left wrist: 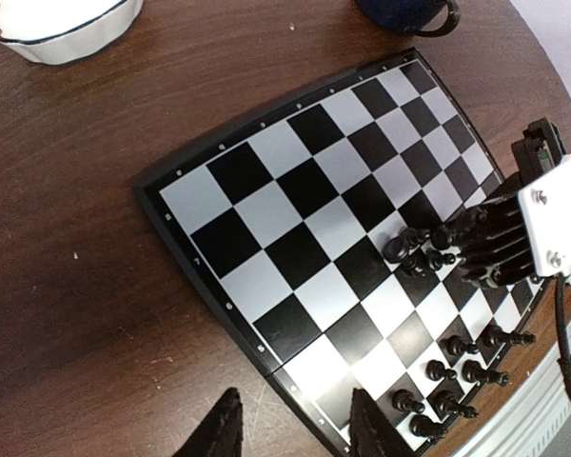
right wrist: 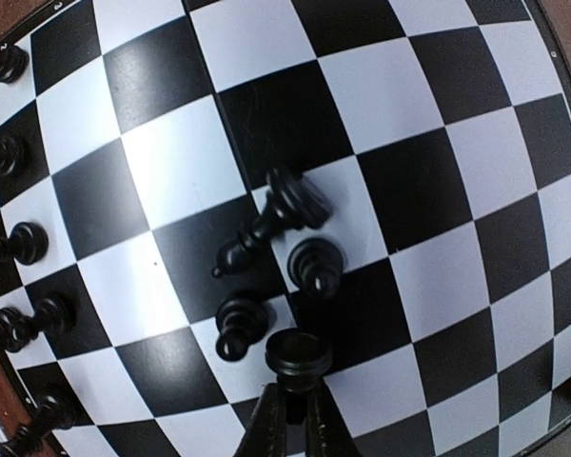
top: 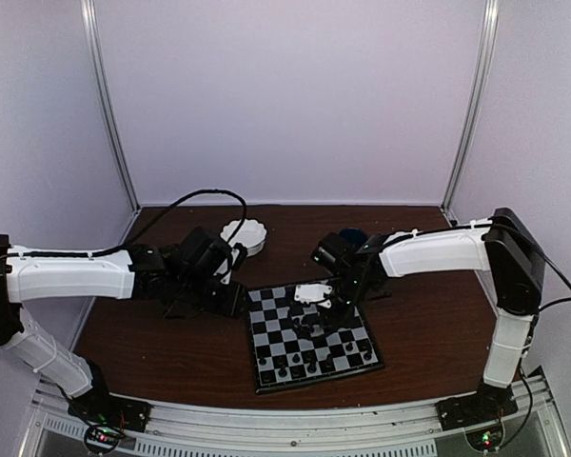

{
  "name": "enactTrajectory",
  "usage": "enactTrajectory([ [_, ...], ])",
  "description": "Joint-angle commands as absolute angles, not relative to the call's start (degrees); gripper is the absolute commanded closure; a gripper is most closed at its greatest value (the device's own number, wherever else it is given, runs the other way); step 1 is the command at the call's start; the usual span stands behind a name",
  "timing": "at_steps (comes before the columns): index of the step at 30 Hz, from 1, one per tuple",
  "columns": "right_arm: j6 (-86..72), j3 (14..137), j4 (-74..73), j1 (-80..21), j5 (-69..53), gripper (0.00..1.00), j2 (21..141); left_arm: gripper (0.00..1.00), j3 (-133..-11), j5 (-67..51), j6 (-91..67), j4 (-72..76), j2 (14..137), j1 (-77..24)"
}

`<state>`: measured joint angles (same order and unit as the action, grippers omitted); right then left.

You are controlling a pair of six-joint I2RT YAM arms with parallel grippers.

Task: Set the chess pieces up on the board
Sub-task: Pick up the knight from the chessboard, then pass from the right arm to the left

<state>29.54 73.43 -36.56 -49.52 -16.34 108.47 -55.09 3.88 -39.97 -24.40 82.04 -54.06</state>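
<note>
The right gripper (right wrist: 292, 398) is clenched on a black chess piece (right wrist: 298, 354) at mid-chessboard (right wrist: 438, 181). Just beside it are three loose pieces (right wrist: 314, 262), one of them toppled. Other pieces (left wrist: 457, 371) line the board's near edge. The left gripper (left wrist: 295, 427) hovers released at the board's left edge.

**Cropped, Covered, Tiny**

See only part of bowl (left wrist: 67, 29) at upper left, mug (left wrist: 404, 14) at top edge, left wrist view. Cannot sort chess pieces (top: 309, 364) overhead: too small. Lose top of 1 chess piece (right wrist: 298, 354) between fingers of right gripper (right wrist: 290, 400).
</note>
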Motion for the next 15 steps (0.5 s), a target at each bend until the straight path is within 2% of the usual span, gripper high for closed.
enactTrajectory([
  [1, 29.9, 72.3, -37.6, -48.5, -14.1, 0.98, 103.6, 0.61, -53.3, -1.6, -39.4, -16.3, 82.2, -54.1],
  [15, 30.2, 73.1, -43.4, -48.4, -23.8, 0.99, 93.5, 0.58, -49.3, -19.2, -50.2, 12.3, 88.8, -54.3],
])
